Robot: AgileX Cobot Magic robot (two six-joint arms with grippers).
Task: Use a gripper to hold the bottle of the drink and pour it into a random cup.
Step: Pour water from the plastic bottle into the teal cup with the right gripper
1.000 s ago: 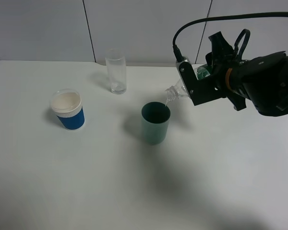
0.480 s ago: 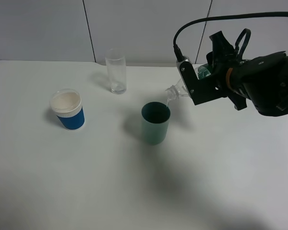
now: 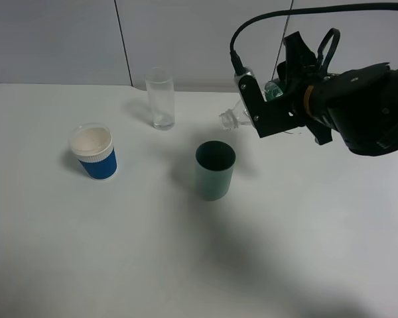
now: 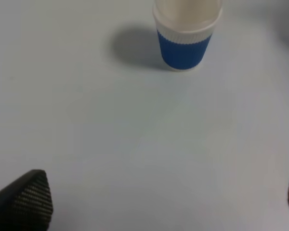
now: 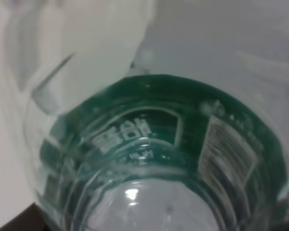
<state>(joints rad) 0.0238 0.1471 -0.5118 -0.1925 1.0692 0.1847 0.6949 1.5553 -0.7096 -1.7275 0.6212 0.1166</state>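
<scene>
one clear, green-labelled plastic bottle (image 3: 231,119) — tilted — near straight-sided teal cup (image 3: 215,170)

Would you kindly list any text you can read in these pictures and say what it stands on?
Nothing reads clearly.
On the bottle, green label: large white characters, too blurred to read.
Same label: fine-print panel, too small.
The blue cup, teal cup and glass: no text.
</scene>
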